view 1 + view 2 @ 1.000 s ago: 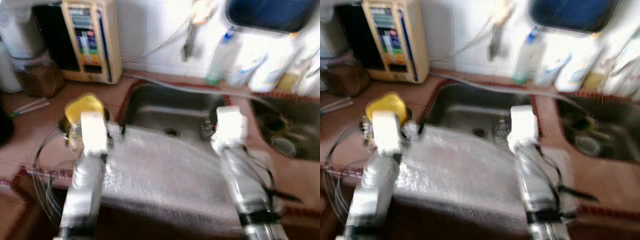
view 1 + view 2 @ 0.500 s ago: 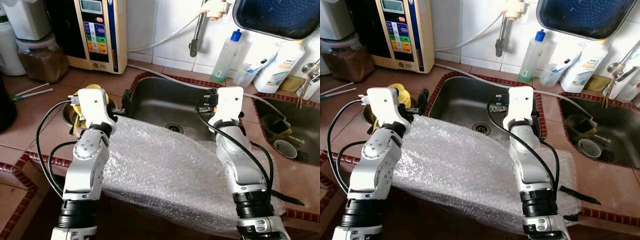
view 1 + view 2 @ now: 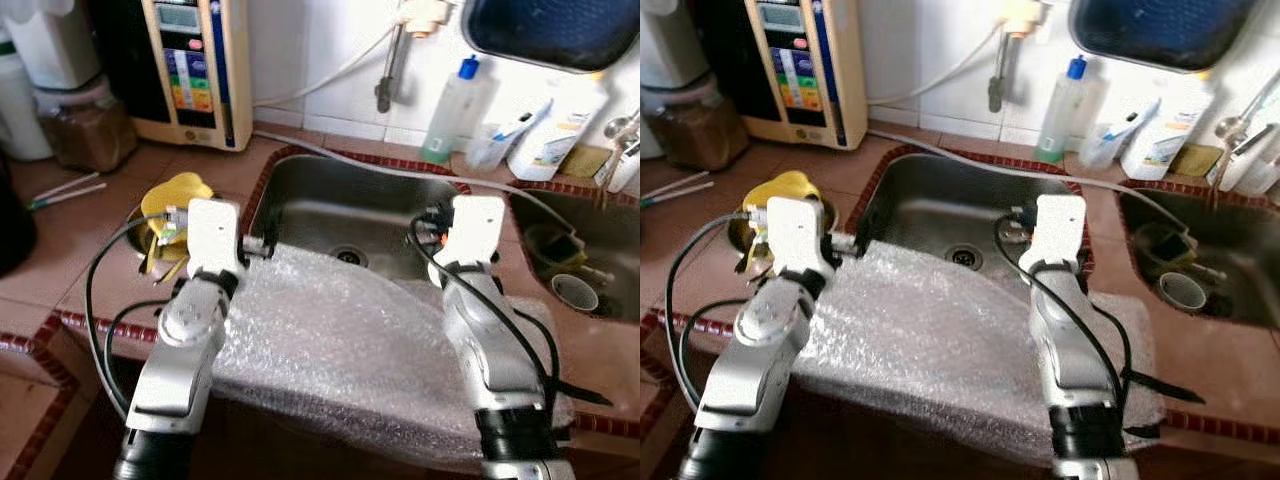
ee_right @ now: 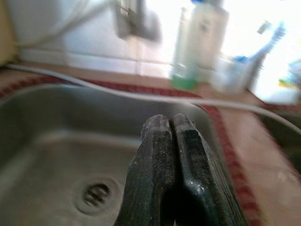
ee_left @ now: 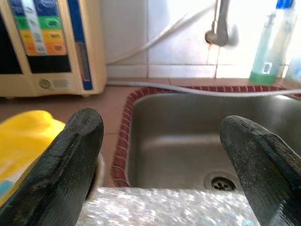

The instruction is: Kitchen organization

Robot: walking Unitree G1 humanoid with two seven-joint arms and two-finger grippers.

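Wrap (image 3: 340, 330) lies draped over the sink's (image 3: 350, 205) front edge, long axis left to right. My left gripper (image 5: 162, 165) is spread just above its far left corner, nearer it; right gripper (image 4: 171, 174) is pinched together, empty, over the basin.

A terracotta-tiled counter (image 3: 90, 255) with a patterned red edge is seen, with a steel sink (image 3: 350, 215) set into it. A second basin (image 3: 585, 260) is set to the right. White wall tiles (image 3: 300, 50) are seen behind. A cream water appliance (image 3: 195, 70) is stood against the wall. Bright light is cast at upper right.
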